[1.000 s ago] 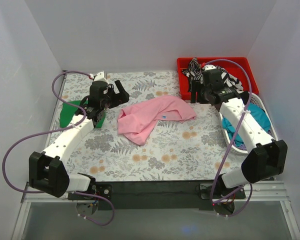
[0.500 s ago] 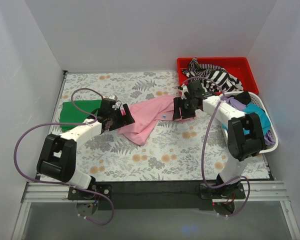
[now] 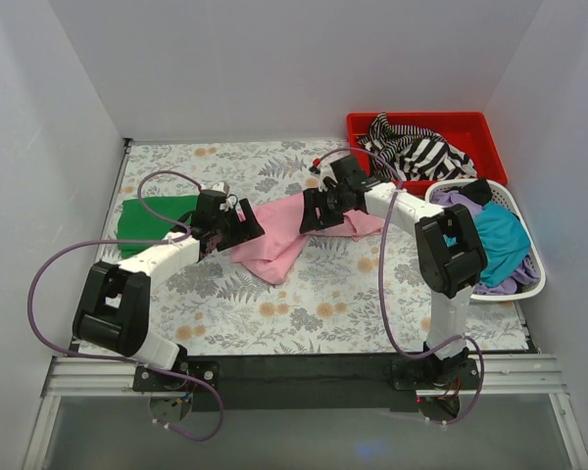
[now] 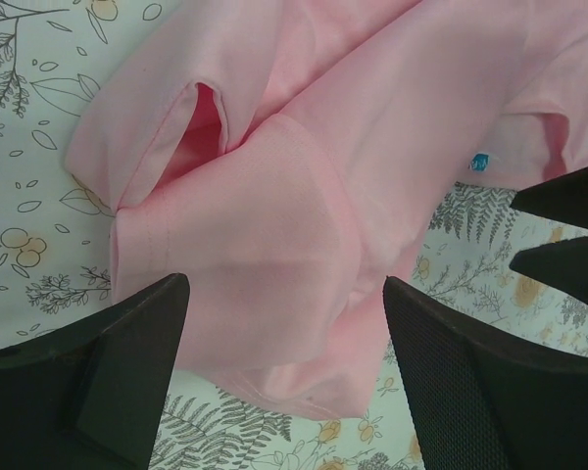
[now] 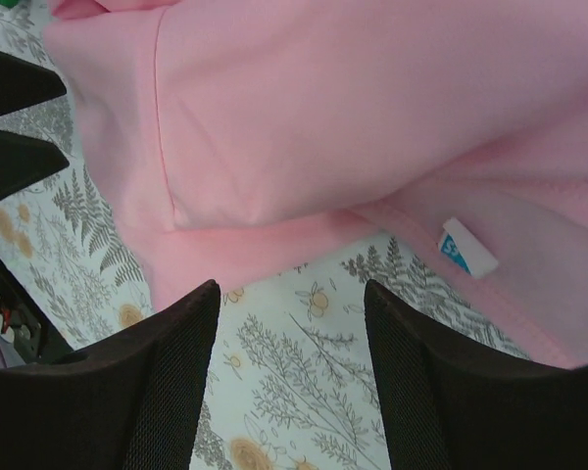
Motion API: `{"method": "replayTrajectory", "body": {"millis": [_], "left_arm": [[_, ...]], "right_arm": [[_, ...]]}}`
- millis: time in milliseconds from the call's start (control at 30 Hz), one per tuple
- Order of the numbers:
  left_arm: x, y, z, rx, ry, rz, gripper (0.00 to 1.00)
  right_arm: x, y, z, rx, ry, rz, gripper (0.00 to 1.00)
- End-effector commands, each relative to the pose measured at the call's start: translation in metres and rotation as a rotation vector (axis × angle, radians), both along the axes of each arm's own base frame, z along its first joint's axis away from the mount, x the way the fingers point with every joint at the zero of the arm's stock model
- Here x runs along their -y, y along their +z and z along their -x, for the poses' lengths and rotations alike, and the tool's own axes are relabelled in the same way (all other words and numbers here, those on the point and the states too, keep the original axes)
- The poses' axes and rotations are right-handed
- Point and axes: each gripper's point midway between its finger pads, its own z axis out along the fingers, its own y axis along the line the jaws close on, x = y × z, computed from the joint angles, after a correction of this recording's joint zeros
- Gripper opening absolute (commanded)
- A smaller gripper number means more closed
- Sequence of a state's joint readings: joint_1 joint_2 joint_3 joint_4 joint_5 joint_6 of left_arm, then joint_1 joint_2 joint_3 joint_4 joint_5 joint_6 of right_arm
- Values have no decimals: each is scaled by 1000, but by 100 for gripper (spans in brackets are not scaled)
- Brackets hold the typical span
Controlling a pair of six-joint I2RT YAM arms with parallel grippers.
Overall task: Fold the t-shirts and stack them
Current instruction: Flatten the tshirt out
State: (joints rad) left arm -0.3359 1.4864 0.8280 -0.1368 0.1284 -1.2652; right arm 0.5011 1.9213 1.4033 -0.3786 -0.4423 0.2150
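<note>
One small white tag with a teal mark [image 5: 467, 247] sits by the neckline of the light pink soft-cloth t-shirt [image 3: 274, 240]; its print is too small to read. That shirt lies crumpled mid-table, its long axis running near-left to far-right. The left end effector [image 3: 243, 223] and the right end effector [image 3: 309, 211] hang over its left end and its middle, both spread wide and gripping nothing. One dark green t-shirt [image 3: 147, 217] lies flat at the left edge of the floral-patterned table [image 3: 304, 313]. One black-and-white striped shirt [image 3: 416, 152] is in the red plastic bin [image 3: 470, 117]. One teal shirt [image 3: 495, 235] and one purple shirt [image 3: 456, 201] are in the white basket [image 3: 539, 284].
</note>
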Motion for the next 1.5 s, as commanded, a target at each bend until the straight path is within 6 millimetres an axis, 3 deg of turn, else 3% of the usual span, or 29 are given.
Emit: {"method": "replayTrajectory", "body": {"millis": [0, 233, 367, 500, 633, 800, 867, 967, 1000, 1033, 1133, 1167, 1300, 1333, 1367, 1400, 1433, 1467], "left_arm": [[-2, 30, -13, 90, 34, 3, 80], [-11, 41, -15, 113, 61, -35, 82], [-13, 45, -15, 124, 70, -38, 83], [-13, 43, -14, 118, 66, -39, 83], [-14, 43, -14, 120, 70, -44, 83], [-14, 41, -13, 114, 69, -43, 84], [-14, 43, -13, 117, 69, -42, 84], [-14, 44, -13, 121, 69, -43, 84], [-14, 45, -13, 121, 68, -44, 84], [-15, 45, -13, 122, 69, -45, 84], [-15, 45, -13, 120, 70, -49, 84], [-16, 45, -13, 122, 73, -50, 84], [-26, 57, -18, 160, 128, -73, 87], [-29, 60, -18, 168, 139, -79, 88], [-34, 70, -22, 193, 162, -89, 90], [-37, 73, -22, 197, 174, -98, 92], [-39, 78, -23, 205, 187, -100, 94], [-43, 85, -24, 221, 201, -98, 95]], "right_arm": [[-22, 11, -16, 13, 11, -80, 67], [-31, -17, -23, -43, -23, -55, 67], [-39, -23, -23, -42, -17, -65, 64], [-48, -18, -22, -35, -1, -98, 54], [-54, -3, -25, 10, 11, -127, 52], [-61, -3, -28, -7, 19, -147, 51], [-63, -5, -28, -18, 23, -151, 45], [-62, -6, -29, -16, 18, -145, 26], [-62, -6, -29, -14, 16, -143, 11], [-62, -5, -28, -7, 19, -144, 4], [-63, 5, -29, 19, 30, -152, 1], [-63, 12, -30, 37, 35, -160, 1], [-72, 93, -24, 217, 101, -230, 1], [-69, 146, -26, 342, 97, -260, 1], [-65, 171, -22, 388, 88, -257, 1], [-55, 215, -17, 482, 66, -277, 1], [-43, 245, -25, 572, -4, -255, 1], [-31, 257, -23, 600, -36, -224, 1]]}}
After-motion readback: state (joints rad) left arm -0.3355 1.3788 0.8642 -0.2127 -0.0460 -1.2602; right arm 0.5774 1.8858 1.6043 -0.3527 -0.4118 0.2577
